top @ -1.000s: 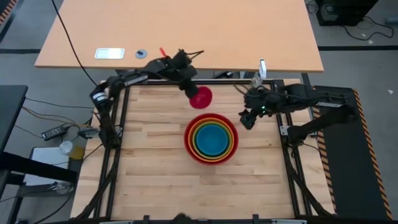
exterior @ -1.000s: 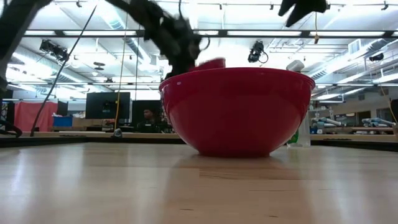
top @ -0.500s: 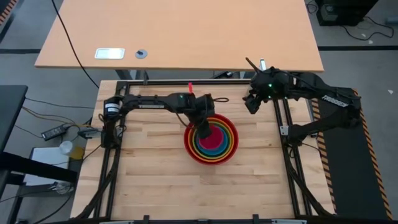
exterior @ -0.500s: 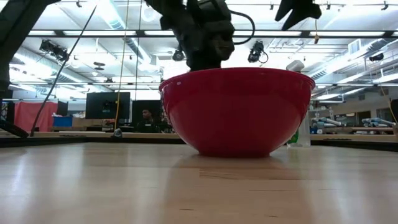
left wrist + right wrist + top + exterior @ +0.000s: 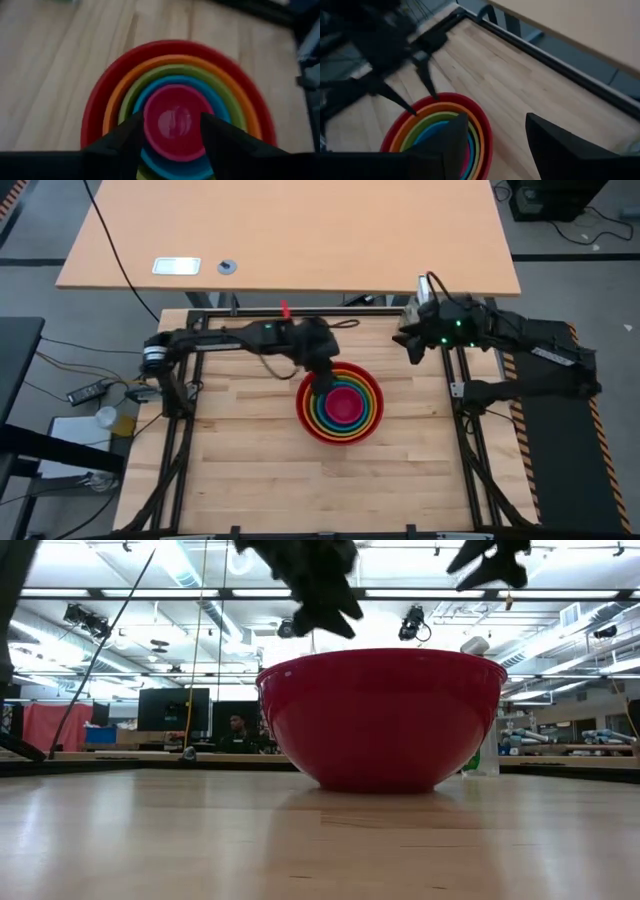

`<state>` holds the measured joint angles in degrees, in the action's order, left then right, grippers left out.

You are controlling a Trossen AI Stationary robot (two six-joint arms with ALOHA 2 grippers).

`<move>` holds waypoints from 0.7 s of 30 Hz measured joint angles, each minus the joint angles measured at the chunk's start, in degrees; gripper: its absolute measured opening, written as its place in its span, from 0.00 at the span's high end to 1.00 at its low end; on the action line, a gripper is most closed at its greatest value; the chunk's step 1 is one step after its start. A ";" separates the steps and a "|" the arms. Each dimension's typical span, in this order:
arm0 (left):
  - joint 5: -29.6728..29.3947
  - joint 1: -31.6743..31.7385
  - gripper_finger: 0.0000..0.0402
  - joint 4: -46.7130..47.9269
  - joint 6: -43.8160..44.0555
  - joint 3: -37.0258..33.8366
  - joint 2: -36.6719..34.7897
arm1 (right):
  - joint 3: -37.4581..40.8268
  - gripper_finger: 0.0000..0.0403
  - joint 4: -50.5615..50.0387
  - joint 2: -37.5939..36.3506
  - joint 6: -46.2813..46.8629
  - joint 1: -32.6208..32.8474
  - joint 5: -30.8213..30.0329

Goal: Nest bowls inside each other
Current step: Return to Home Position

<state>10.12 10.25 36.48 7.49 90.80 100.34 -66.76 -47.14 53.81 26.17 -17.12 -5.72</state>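
Observation:
The bowls stand nested in the middle of the table: red [image 5: 340,434] outermost, then orange, green and blue, with the pink bowl [image 5: 343,402] resting in the blue one. My left gripper [image 5: 322,380] hangs open above the stack's far-left rim. In its wrist view the fingers stand either side of the pink bowl [image 5: 175,122] without touching it. In the low view it [image 5: 322,595] is clear above the red bowl [image 5: 380,720]. My right gripper [image 5: 410,345] is open, raised near the far right corner, away from the bowls [image 5: 440,132].
A black frame rail [image 5: 250,313] runs round the wooden table, and a light desk [image 5: 300,230] stands beyond the far edge. Bare wood lies on the near side [image 5: 320,490]. A person [image 5: 237,725] sits far off in the room.
My left gripper brought the pink bowl from the far edge over the stack and set it into the blue bowl. It then opened, let go and rose slightly. The pink bowl now rests nested. My right gripper drew back toward the far right corner.

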 joint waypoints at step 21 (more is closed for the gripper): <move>-10.25 4.63 0.65 -33.57 22.38 -61.35 -60.11 | 52.09 0.57 46.24 -37.23 18.37 -13.42 10.56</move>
<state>-0.13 14.88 2.91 29.87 29.46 40.23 -14.67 -0.91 16.58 44.54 -30.55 4.84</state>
